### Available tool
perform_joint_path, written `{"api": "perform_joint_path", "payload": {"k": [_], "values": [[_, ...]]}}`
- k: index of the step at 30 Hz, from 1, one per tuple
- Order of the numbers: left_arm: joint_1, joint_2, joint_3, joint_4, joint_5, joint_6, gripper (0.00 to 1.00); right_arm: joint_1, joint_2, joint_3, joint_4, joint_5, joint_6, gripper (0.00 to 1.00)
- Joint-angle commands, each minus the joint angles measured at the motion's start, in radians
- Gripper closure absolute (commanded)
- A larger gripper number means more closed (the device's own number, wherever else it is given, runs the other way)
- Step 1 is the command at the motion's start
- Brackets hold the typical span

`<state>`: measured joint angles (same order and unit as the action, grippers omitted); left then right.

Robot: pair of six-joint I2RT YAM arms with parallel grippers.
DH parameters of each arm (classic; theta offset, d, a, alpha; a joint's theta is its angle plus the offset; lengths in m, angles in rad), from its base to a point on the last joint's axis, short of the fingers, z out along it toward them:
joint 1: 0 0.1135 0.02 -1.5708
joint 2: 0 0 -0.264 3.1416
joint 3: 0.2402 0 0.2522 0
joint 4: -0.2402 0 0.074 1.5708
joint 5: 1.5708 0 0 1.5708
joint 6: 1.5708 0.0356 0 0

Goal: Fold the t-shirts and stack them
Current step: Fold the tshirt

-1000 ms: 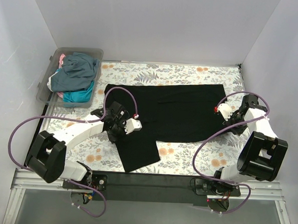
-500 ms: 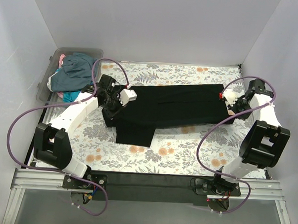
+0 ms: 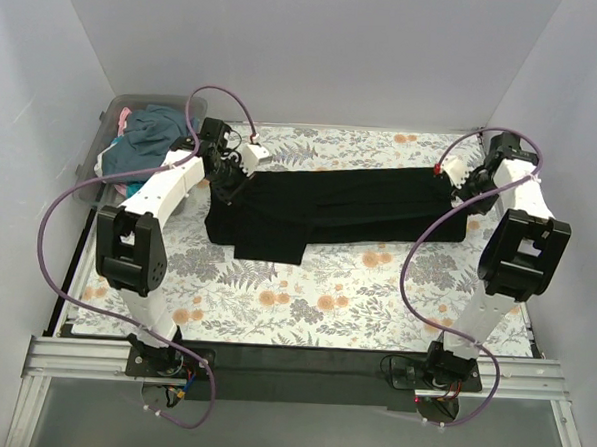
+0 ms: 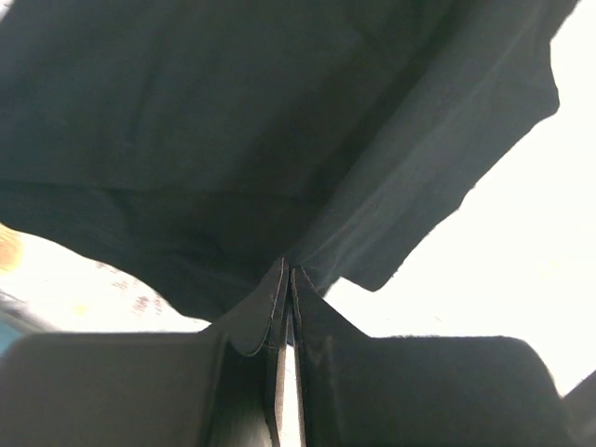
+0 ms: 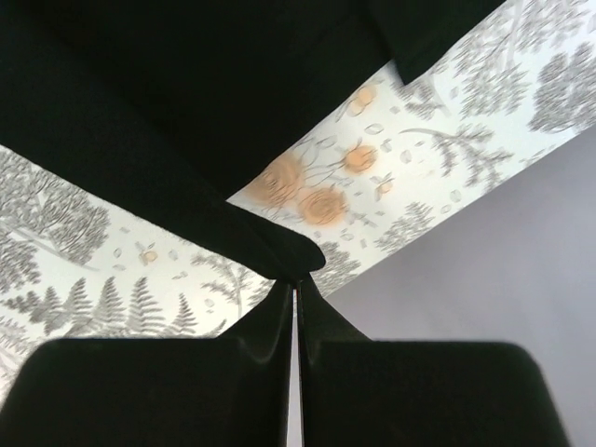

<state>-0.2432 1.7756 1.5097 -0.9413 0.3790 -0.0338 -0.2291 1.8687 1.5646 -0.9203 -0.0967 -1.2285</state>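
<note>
Black t-shirt [image 3: 349, 208] pinched at both ends, spread in a long band across the far half of the table.

My left gripper [image 4: 287, 272] is clamped on the shirt's left end near the far left corner, fingers closed tight with black cloth fanning out from the tips. My right gripper [image 5: 296, 284] is clamped the same way on the right end, by the table's right edge. A folded flap [image 3: 272, 244] sticks out toward the near edge at the left end. The shirt's middle lies on the floral table covering [image 3: 375, 298]. The other t-shirts [image 3: 147, 146], slate-blue, teal and some pink, sit crumpled in the clear plastic bin [image 3: 165, 100] at the far left corner.
</note>
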Motion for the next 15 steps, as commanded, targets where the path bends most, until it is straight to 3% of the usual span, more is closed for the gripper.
{"api": "perform_joint_path", "payload": {"k": [1, 15], "values": [[0.031, 0.033, 0.095, 0.004, 0.017, 0.008, 1.00, 0.025, 0.035, 0.090, -0.015, 0.003, 0.015, 0.99], [0.071, 0.212, 0.221, 0.065, 0.003, 0.003, 1.00, 0.079, 0.265, 0.305, -0.012, 0.043, 0.040, 0.99]]}}
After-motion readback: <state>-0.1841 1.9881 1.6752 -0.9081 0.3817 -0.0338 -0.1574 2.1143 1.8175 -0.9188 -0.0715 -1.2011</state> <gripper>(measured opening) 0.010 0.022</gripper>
